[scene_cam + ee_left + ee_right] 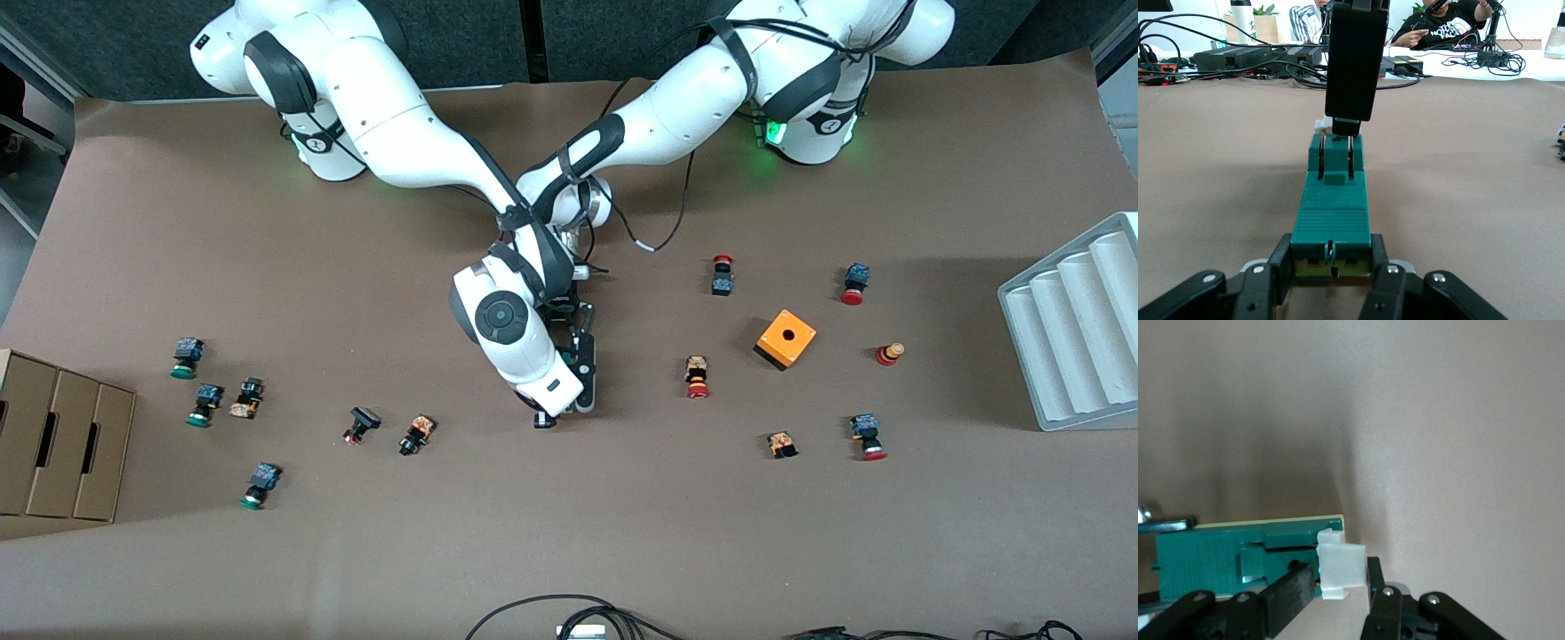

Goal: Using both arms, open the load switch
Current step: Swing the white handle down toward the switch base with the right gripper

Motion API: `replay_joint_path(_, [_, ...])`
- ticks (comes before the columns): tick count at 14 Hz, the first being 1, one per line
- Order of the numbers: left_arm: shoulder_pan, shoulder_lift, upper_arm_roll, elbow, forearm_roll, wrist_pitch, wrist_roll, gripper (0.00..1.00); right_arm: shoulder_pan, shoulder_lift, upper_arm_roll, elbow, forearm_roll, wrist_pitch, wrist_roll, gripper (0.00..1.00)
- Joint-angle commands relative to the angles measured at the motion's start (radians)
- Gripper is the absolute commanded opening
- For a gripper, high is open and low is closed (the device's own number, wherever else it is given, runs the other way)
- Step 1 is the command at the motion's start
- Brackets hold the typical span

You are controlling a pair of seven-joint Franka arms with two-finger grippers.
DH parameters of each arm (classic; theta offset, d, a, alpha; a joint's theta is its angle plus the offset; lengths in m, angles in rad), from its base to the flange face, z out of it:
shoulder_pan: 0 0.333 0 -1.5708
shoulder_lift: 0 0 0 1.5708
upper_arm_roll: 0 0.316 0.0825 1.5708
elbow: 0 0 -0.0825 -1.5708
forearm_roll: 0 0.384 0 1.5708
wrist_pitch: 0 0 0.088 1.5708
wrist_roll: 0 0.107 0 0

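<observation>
The load switch point(1335, 213) is a narrow dark-green block held just above the brown table near its middle. Its white end piece point(1341, 567) is at the end nearer the front camera. My left gripper point(1331, 263) reaches in low and is shut on the green end, one finger on each side. My right gripper point(1337, 577) comes down from above and is shut on the white end piece, one finger against the green body and one at the tip. In the front view the right hand point(544, 418) covers most of the switch, and the left gripper point(572, 311) sits just above it in that view.
Small red- and green-capped push buttons point(698, 377) lie scattered toward both ends of the table. An orange cube with a hole point(786, 340) and a white ribbed tray point(1076, 329) stand toward the left arm's end. A cardboard box point(58, 436) stands at the right arm's end. Cables point(569, 613) lie along the front edge.
</observation>
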Motion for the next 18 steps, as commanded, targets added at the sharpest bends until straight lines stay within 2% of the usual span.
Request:
replay_joint_path(1, [-0.016, 0.017, 0.004, -0.026, -0.002, -0.012, -0.028, 0.40, 0.026, -0.015, -0.014, -0.004, 0.026, -0.048, 0.021, 0.41])
replay_joint_path(18, [-0.016, 0.017, 0.004, -0.021, -0.004, -0.012, -0.026, 0.40, 0.024, -0.038, -0.014, -0.004, 0.026, -0.087, 0.024, 0.41])
